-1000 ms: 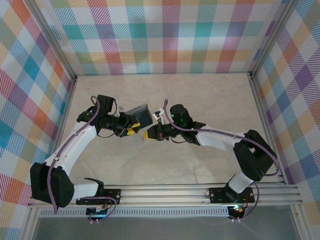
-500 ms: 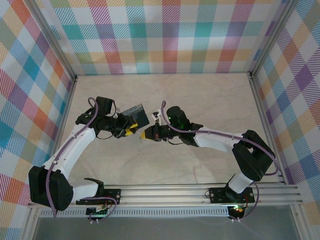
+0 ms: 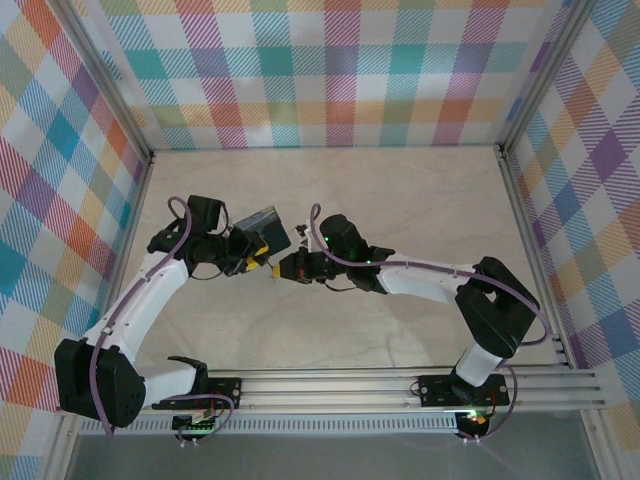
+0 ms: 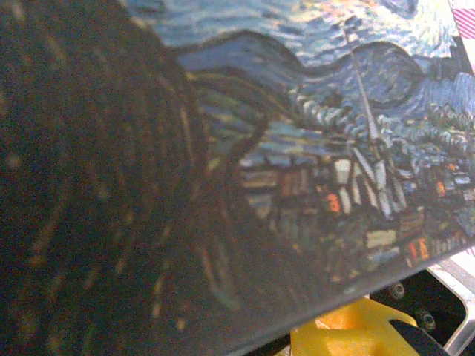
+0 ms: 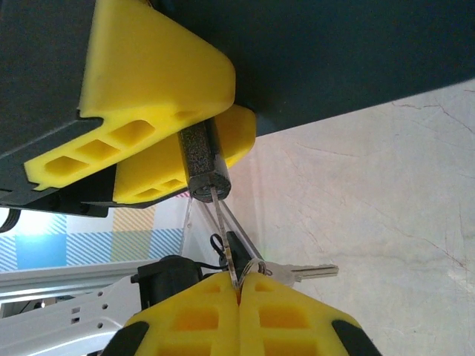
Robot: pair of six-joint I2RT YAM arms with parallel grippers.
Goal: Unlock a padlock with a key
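Padlock (image 3: 267, 230) sits left of centre, with the left gripper (image 3: 256, 252) part-closed on its flat faces.
Treat it as dense, rigid, with a slick print: clamp the body, not the shackle. Right gripper (image 5: 239, 291) is pinched fully closed on the key ring (image 5: 236, 256); the key (image 5: 312, 272) reaches the padlock's dark cylinder. You can't see the keyhole.

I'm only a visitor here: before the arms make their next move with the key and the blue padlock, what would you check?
1. Padlock gripped in the left jaws: ok.
2. Right jaws shut on the key: ok.
3. Key's tip reaches the end of the dark cylinder: ok.
4. Key pushed fully in: cannot tell.
5. Spare key sticks out sideways, clear of the cylinder: ok.
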